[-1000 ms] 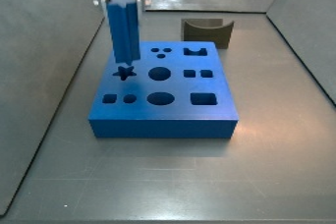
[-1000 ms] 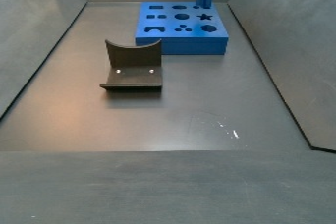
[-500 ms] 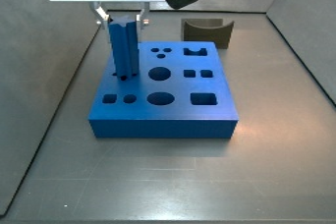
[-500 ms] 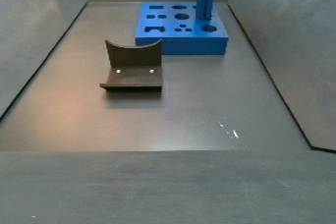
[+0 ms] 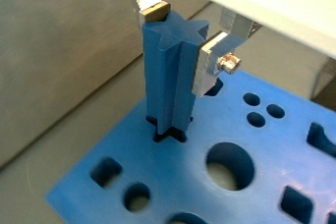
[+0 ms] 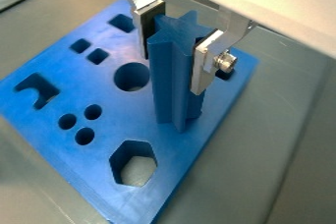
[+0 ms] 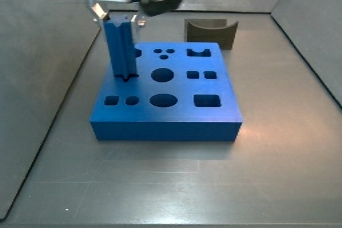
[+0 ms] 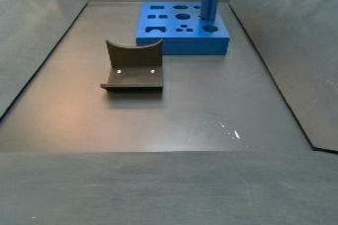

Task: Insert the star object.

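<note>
The star object, a ridged blue peg [image 5: 171, 81], stands upright with its lower end just over the star hole near the middle of one edge of the flat blue block [image 5: 178, 171]. It shows in both wrist views [image 6: 171, 81] and both side views [image 7: 120, 47] [image 8: 208, 0]. My gripper [image 5: 183, 39] is above the block, its silver fingers [image 6: 206, 61] against opposite sides of the peg's top, shut on it. It also shows in a wrist view [image 6: 176, 49] and a side view [image 7: 119, 17]. The block [image 7: 174, 122] has several other shaped holes, all empty.
A dark curved brown piece [image 8: 132, 68] lies on the grey floor away from the block [image 8: 179, 43]; in a side view it [image 7: 211, 32] sits behind the block. Sloped grey walls enclose the floor.
The peg has come down from above the block to just over the star hole. Since half a second ago it has barely moved, and the wrist has shifted slightly.
</note>
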